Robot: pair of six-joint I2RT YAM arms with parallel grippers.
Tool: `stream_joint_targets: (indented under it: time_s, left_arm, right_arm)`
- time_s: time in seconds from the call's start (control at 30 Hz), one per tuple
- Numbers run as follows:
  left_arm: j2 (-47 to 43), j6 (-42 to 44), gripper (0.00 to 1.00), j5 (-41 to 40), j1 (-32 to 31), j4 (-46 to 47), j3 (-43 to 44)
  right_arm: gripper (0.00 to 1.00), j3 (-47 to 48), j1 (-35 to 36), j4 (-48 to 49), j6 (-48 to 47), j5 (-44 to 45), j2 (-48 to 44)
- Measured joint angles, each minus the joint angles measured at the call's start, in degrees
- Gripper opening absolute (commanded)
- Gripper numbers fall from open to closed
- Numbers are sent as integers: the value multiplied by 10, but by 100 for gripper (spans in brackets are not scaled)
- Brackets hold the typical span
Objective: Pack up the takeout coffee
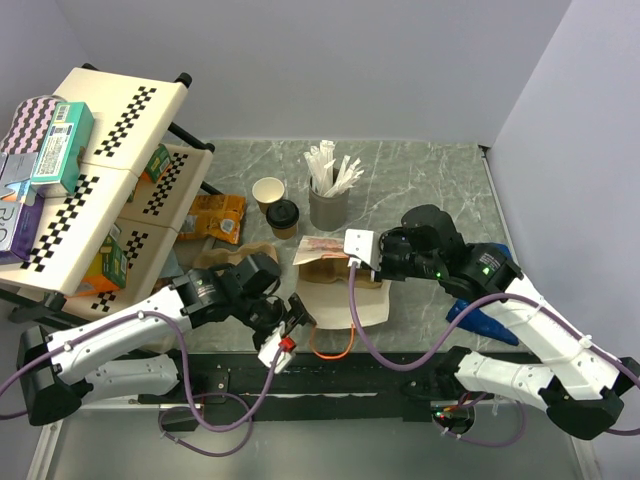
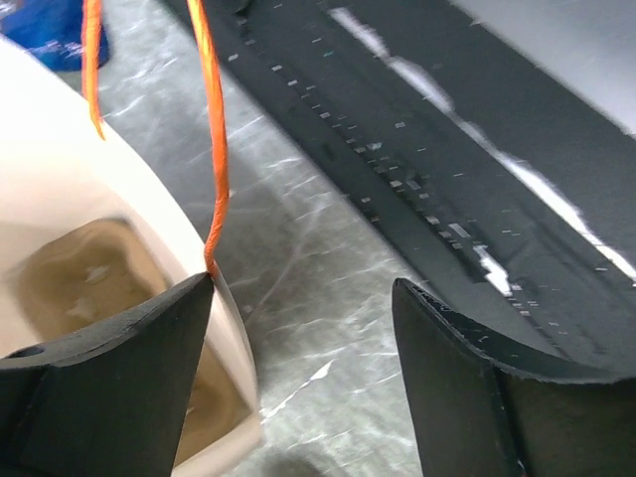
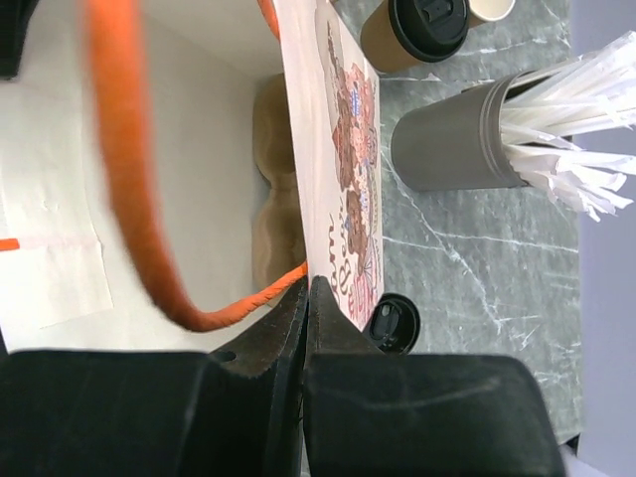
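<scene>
The paper bag [image 1: 340,300] stands open at the middle of the surface [image 1: 430,180], with the moulded cup carrier [image 3: 278,199] seated in its bottom. Both arms are occupied at its mouth. The right claw [image 3: 306,293] is pressed together on the printed wall at the bag's upper edge in the top view, pinching the rim. The left claw [image 2: 303,288] is spread at the lower-left rim beside an orange handle [image 2: 221,149]; the wall sits between its fingers, close against one of them and not yet pinched. The takeout coffee is outside the bag, at its upper-left corner in the top view. A lidded cup [image 1: 283,215] stands upright just above the bag, and an open cup [image 1: 268,191] stands right behind it and looks to be touching it. A loose black lid [image 3: 393,323] lies flat by the printed wall. Both cups have their long axis vertical. From the left claw they lie almost straight up the frame, past the bag's left edge. From the right claw they lie up and to the left, about as near. As the right claw holds the mouth, the left arm looks better placed to fetch a cup, approaching from the side, clear of the grey cup of sticks [image 1: 328,205].
</scene>
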Motion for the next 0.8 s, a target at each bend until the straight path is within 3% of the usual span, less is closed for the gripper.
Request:
stream_joint_targets:
  time_s: [0.27,0.5,0.8]
  left_arm:
    - [-35,-40,74,-49,16,68,-9]
    - [-4,-93,98,-77,59,133,31]
    - [10,-248,100,-145,71,209,127]
  right_arm:
    - [0,2,-17,-1,27,-3,1]
    - [0,59,-127,-47,26,-60,47]
    - [0,84,-231,-108,-16,-128,82]
